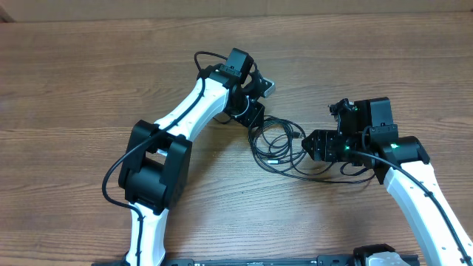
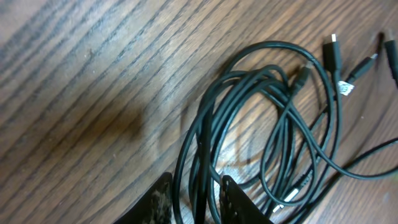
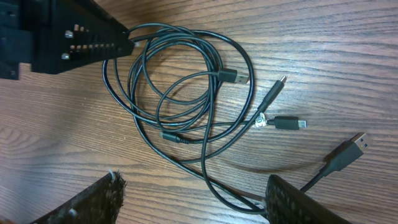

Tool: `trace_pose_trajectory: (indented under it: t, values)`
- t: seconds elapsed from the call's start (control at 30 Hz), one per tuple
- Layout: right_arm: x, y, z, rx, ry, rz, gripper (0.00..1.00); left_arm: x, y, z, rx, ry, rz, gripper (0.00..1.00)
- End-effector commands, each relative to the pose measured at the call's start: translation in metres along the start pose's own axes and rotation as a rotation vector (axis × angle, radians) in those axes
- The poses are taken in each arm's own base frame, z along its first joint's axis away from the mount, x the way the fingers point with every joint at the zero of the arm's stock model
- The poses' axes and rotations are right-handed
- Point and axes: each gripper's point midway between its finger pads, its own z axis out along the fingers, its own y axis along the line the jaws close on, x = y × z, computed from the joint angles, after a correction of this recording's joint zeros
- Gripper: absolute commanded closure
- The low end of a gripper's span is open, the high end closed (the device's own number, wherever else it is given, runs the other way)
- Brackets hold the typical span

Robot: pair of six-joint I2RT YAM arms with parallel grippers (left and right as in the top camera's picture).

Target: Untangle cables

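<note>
The cables (image 1: 277, 144) are thin black cords lying in overlapping loops on the wooden table between both arms. In the left wrist view the cables (image 2: 273, 43) coil outward, and several strands run between the fingers of my left gripper (image 2: 196, 186), which stand slightly apart and open around them. My left gripper (image 1: 253, 118) sits at the loops' upper left edge. From the right wrist the cables (image 3: 176, 137) show plugs fanned out to the right, including a USB plug (image 3: 233, 76). My right gripper (image 3: 194, 186) is partly open and holds nothing; one cord loop lies by its right finger (image 3: 292, 199).
The left arm's black finger (image 3: 74, 37) reaches into the upper left of the right wrist view, at the loops' edge. A larger plug (image 3: 348, 149) on its cord lies to the right. Bare wooden tabletop (image 1: 89, 89) surrounds the bundle.
</note>
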Motion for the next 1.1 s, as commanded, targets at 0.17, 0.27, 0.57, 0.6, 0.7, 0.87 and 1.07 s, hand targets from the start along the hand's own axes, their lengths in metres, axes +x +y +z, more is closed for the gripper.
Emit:
trace_pose_trajectory:
  t: [0.17, 0.27, 0.57, 0.6, 0.7, 0.87, 1.07]
  values:
    - [-0.007, 0.005, -0.006, -0.017, -0.028, -0.017, 0.29, -0.003, -0.013, 0.015, 0.015, 0.009, 0.012, 0.72]
    - [-0.008, 0.005, -0.006, -0.018, -0.028, -0.017, 0.29, -0.004, -0.015, 0.017, 0.006, 0.007, 0.023, 0.73]
    - [-0.008, 0.005, -0.006, -0.018, -0.028, -0.017, 0.29, -0.003, -0.006, 0.018, -0.063, 0.015, 0.020, 0.75]
    - [-0.008, 0.005, -0.006, -0.018, -0.028, -0.017, 0.29, -0.003, -0.006, 0.018, -0.063, 0.015, 0.021, 0.75]
    - [-0.007, 0.005, -0.006, -0.017, -0.028, -0.017, 0.29, -0.003, -0.007, 0.018, -0.063, 0.014, 0.023, 0.75]
    - [-0.007, 0.005, -0.006, -0.017, -0.028, -0.017, 0.29, -0.007, -0.007, 0.019, -0.063, 0.001, 0.030, 0.73]
    - [-0.007, 0.005, -0.006, -0.017, -0.027, -0.017, 0.29, -0.008, -0.007, 0.022, -0.064, -0.009, 0.027, 0.73]
